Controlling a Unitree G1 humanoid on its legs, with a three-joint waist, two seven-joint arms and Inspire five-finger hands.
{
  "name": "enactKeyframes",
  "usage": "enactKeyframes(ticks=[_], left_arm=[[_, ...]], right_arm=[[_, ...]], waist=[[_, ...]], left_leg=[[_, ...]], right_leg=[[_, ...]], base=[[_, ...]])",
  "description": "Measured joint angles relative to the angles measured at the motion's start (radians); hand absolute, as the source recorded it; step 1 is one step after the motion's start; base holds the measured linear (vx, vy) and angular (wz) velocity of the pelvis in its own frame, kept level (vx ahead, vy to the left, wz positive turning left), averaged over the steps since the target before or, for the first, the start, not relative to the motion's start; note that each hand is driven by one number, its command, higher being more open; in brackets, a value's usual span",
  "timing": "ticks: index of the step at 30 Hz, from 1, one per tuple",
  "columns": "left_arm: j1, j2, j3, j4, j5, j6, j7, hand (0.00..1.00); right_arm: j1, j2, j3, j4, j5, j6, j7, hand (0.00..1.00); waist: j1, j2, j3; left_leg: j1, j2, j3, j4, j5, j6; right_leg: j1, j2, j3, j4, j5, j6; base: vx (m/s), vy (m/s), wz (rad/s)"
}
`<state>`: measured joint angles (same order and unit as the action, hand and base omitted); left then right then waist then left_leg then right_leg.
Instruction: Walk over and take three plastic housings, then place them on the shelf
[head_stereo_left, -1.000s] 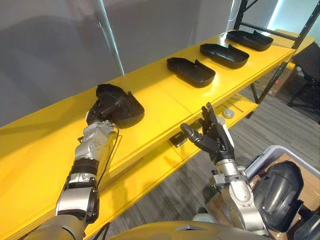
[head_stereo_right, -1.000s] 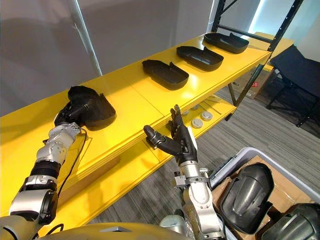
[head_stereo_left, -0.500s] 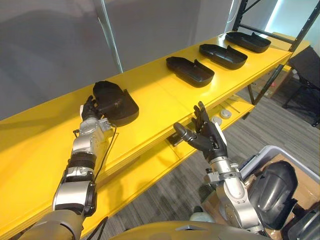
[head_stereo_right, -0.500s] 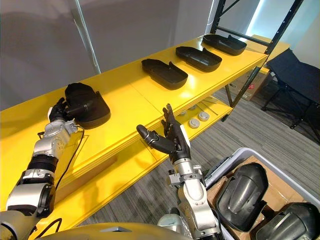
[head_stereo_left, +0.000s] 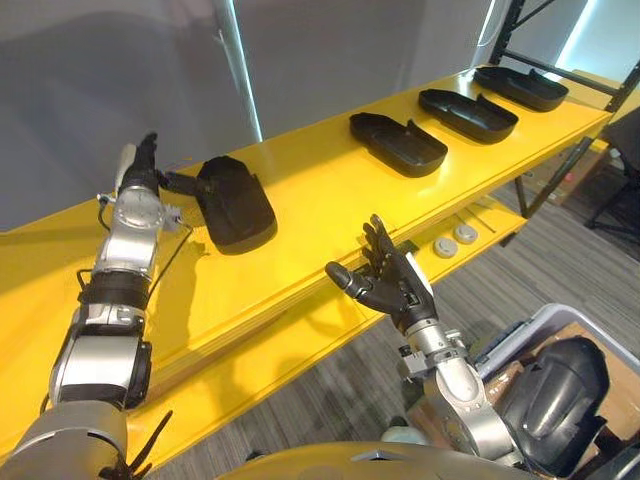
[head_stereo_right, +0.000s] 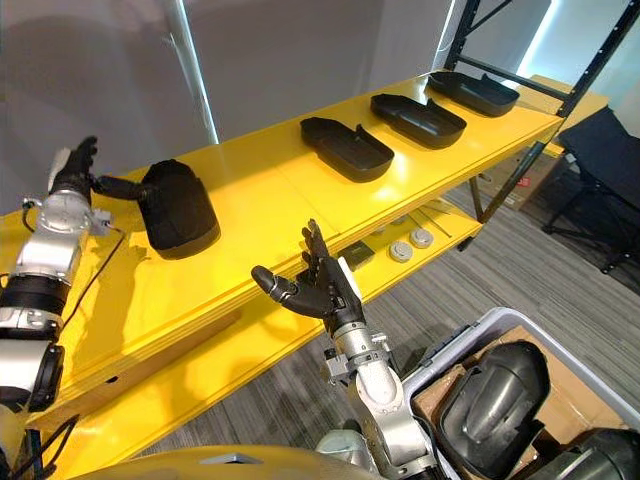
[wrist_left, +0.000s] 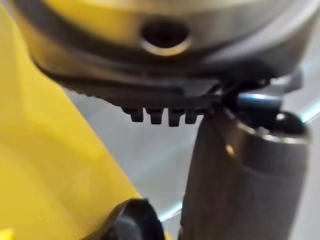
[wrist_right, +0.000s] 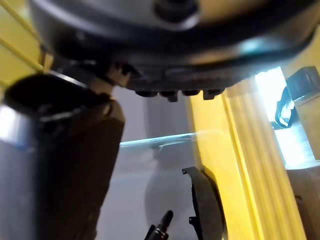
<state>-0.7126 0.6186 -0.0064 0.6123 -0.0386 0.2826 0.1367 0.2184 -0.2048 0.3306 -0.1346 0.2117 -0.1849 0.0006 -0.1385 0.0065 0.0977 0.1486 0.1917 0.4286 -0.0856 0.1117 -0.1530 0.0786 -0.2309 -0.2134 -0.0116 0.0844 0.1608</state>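
Lying on the shelf (head_stereo_left: 320, 190), the leftmost plastic housing (head_stereo_left: 235, 200) is found just right of the open-fingered left hand (head_stereo_left: 143, 170); the right hand (head_stereo_left: 395, 285) is likewise spread.

Bare shelf (head_stereo_left: 310, 195) between near housing (head_stereo_left: 235, 205) and next housing (head_stereo_left: 398, 145); grey wall (head_stereo_left: 350, 50) blocks behind.

The shelf (head_stereo_left: 300, 215) across the middle of the frame is plain bright yellow. The housings (head_stereo_left: 235, 205) on it are matt black. The wall (head_stereo_left: 90, 80) at upper left is plain grey. The floor (head_stereo_left: 560, 250) at right is grey with fine darker streaks. The left hand (head_stereo_left: 140, 170) and right hand (head_stereo_left: 390, 285) are dark.
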Motion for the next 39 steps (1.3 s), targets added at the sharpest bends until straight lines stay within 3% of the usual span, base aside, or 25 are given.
enactKeyframes(ticks=[6, 11, 13, 15, 17, 18, 20, 26, 32, 39], left_arm=[[0.001, 0.003, -0.016, -0.093, -0.196, -0.041, 0.018, 1.00], [0.024, 0.002, 0.003, -0.256, -0.360, -0.160, 0.064, 1.00], [0.104, -0.028, 0.064, -0.396, -0.433, -0.243, 0.079, 1.00], [0.292, -0.142, 0.148, -0.647, -0.506, -0.334, 0.082, 1.00], [0.477, -0.262, 0.158, -0.827, -0.501, -0.396, 0.075, 1.00], [0.539, -0.302, 0.158, -0.873, -0.500, -0.406, 0.071, 1.00], [0.767, -0.428, 0.155, -0.938, -0.455, -0.410, 0.053, 1.00], [1.057, -0.536, 0.221, -0.937, -0.421, -0.406, 0.040, 1.00], [1.154, -0.570, 0.216, -0.938, -0.375, -0.426, -0.046, 1.00], [1.171, -0.581, 0.115, -0.939, -0.382, -0.442, -0.103, 1.00]], right_arm=[[-0.007, 0.000, 0.006, 0.001, 0.003, -0.001, -0.006, 1.00], [-0.068, -0.002, 0.018, 0.001, 0.035, -0.025, 0.032, 1.00], [-0.110, -0.011, 0.032, 0.001, 0.026, -0.041, 0.031, 1.00], [-0.177, -0.018, 0.031, 0.001, -0.017, -0.064, 0.010, 1.00], [-0.227, -0.017, 0.014, 0.001, -0.050, -0.097, -0.017, 1.00], [-0.246, -0.018, 0.006, 0.001, -0.051, -0.106, -0.021, 1.00], [-0.308, -0.017, -0.041, 0.001, -0.054, -0.121, -0.038, 1.00], [-0.390, 0.000, -0.061, 0.033, -0.069, -0.122, -0.039, 1.00], [-0.497, 0.063, -0.021, 0.256, -0.041, -0.055, -0.056, 1.00], [-0.639, 0.136, 0.054, 0.501, -0.012, -0.022, -0.100, 1.00]], waist=[[0.005, 0.006, 0.000], [0.013, 0.018, -0.005], [0.030, 0.031, -0.012], [0.054, 0.044, -0.021], [0.082, 0.050, -0.029], [0.091, 0.051, -0.031], [0.138, 0.051, -0.035], [0.231, 0.038, -0.038], [0.299, 0.034, -0.034], [0.330, 0.042, -0.025]], left_leg=[[-0.006, 0.001, -0.021, -0.002, 0.008, 0.002], [-0.018, 0.002, -0.049, -0.002, 0.018, 0.004], [-0.019, 0.003, -0.057, 0.000, 0.019, 0.004], [-0.021, 0.002, -0.081, 0.000, 0.020, 0.005], [-0.032, 0.002, -0.111, 0.000, 0.024, 0.004], [-0.037, 0.001, -0.126, 0.000, 0.027, 0.004], [-0.053, 0.001, -0.184, -0.003, 0.033, 0.003], [-0.104, -0.006, -0.278, -0.003, 0.052, -0.001], [-0.124, -0.018, -0.343, -0.003, 0.063, 0.007], [-0.159, -0.028, -0.397, -0.003, 0.078, 0.009]], right_leg=[[0.001, 0.000, -0.013, 0.007, -0.004, -0.006], [0.009, -0.001, -0.041, 0.008, -0.004, -0.005], [0.015, -0.001, -0.050, 0.008, -0.001, -0.002], [0.034, -0.002, -0.075, 0.002, -0.003, -0.001], [0.054, -0.002, -0.108, -0.009, -0.005, 0.001], [0.058, -0.002, -0.119, -0.009, -0.008, 0.002], [0.087, 0.000, -0.186, -0.010, -0.028, -0.002], [0.117, 0.006, -0.285, -0.019, -0.036, 0.002], [0.152, 0.006, -0.357, -0.025, -0.040, 0.007], [0.160, 0.009, -0.412, -0.025, -0.041, 0.009]], base=[[-0.01, 0.009, 0.07], [-0.01, 0.006, 0.14], [0.01, 0.007, 0.14], [0.01, 0.003, 0.26], [0.01, -0.006, 0.40], [0.00, -0.015, 0.61], [-0.04, -0.021, 0.73], [-0.02, -0.008, 0.49], [-0.01, 0.003, 0.34], [-0.01, 0.007, 0.23]])
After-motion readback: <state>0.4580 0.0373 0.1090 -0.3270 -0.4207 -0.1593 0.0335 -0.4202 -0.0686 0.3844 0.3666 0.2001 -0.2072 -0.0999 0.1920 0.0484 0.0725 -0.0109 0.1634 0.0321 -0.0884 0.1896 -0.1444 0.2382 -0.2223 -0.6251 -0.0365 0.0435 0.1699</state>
